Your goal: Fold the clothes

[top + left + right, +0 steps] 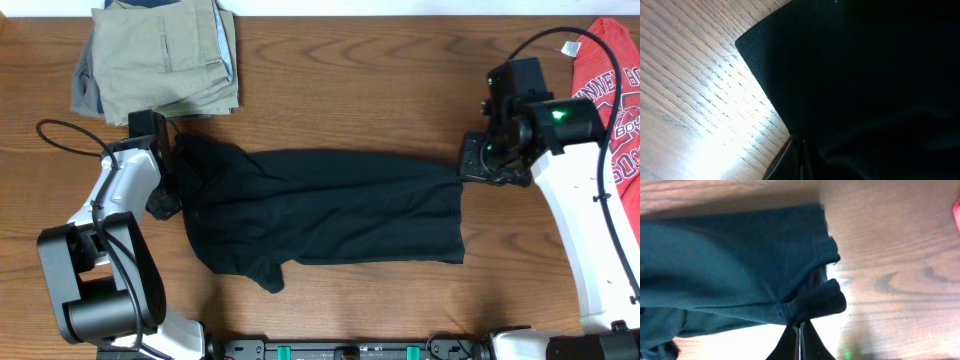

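- The black T-shirt (330,205) lies across the middle of the surface (400,80), drawn out lengthwise between the two arms. Its left end is bunched and a loose flap hangs toward the near edge.
- The right tool (800,327) is closed on a small rolled pinch of the shirt's right edge, with only a thin fold of fabric between the jaws.
- The left tool (799,150) is closed on the bunched left end. The wrist view is mostly dark cloth, so how much fabric it has is hard to judge.
- Risk: the thin right pinch could slip out if the arms pull apart or lift unevenly, and the fold would collapse.
- Risk: the bunched left end may carry wrinkles or a tucked sleeve into the fold.
- The khaki trousers (160,60) sit at the far left corner, just beside the left arm. A wide swing there could drag them.
- The red T-shirt (615,110) lies at the right edge, apart from the work.
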Controlling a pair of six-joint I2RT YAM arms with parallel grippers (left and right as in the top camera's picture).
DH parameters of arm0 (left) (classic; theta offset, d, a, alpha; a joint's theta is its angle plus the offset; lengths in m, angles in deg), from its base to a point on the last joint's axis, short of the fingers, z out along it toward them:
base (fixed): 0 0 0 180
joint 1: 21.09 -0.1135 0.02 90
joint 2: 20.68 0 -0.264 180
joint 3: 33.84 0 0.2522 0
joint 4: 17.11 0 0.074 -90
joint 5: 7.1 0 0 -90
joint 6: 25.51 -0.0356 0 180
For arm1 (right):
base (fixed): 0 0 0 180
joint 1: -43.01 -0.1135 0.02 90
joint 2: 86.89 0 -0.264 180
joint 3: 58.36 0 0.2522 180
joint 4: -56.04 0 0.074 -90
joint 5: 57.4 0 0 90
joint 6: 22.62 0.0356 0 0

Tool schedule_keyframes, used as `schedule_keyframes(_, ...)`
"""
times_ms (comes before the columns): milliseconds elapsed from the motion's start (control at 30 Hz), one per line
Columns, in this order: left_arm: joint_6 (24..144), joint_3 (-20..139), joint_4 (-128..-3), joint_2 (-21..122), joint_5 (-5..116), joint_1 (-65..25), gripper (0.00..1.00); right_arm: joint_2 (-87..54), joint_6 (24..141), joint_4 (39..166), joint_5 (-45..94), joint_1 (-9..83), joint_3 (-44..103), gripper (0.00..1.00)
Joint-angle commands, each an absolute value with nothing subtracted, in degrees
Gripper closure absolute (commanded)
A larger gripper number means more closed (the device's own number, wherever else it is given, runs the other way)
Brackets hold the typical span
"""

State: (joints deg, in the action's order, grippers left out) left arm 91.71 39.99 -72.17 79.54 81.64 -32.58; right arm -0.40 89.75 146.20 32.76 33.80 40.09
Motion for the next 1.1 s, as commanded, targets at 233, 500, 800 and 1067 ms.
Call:
schedule_keyframes(233,89.51,39.73,-72.83,78.86,79.85,-32.82,0.94,-0.07,90.75,142.62,37.64,32.2,40.02,0.99)
schedule_keyframes(500,87.14,39.73,-72.59,78.84,77.08,-32.82,0.83,0.02,92.66,142.16,43.34,32.23,40.02,0.99)
schedule_keyframes(800,76.89,40.58,-73.31,76.37,65.25,-32.82,0.76,0.02,92.63,139.58,43.34,32.25,40.02,0.99)
schedule_keyframes(1067,70.29,40.43,-79.17,73.46,62.3,-32.8,0.02,0.02,92.63,138.4,43.32,32.23,40.02,0.99)
